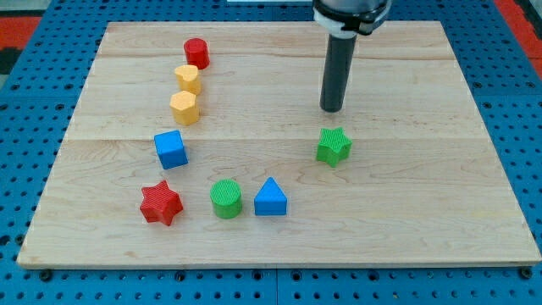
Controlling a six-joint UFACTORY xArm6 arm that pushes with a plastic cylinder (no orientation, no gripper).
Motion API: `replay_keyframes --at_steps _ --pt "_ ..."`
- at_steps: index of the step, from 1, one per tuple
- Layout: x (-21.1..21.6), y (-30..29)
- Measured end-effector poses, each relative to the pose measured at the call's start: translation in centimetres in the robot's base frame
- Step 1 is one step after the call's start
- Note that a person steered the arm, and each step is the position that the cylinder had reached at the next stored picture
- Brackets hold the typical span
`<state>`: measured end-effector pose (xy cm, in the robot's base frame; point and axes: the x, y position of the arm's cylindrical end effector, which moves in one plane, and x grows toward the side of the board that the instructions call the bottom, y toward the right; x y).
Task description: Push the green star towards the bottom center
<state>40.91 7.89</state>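
The green star (334,146) lies on the wooden board (406,203), right of the middle. My tip (332,109) is just above the star toward the view's top, a short gap away and not touching it. The rod rises straight up to the arm's end at the view's top edge.
A blue triangle (271,198) and a green cylinder (226,198) sit lower left of the star. A red star (161,203) and a blue cube (171,149) lie further left. A yellow hexagon (184,107), a yellow heart-like block (188,78) and a red cylinder (196,52) line the upper left.
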Motion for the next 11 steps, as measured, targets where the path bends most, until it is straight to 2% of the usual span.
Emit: replay_keyframes --at_steps 1,2,3,4,5,7,10,11 --pt "7.1 2.7" --pt "7.8 6.4" --pt "5.3 6.7" --pt "3.7 3.0" --pt "4.5 0.9" --pt "9.3 1.4" --pt "7.3 -2.0" --pt "9.7 -2.0"
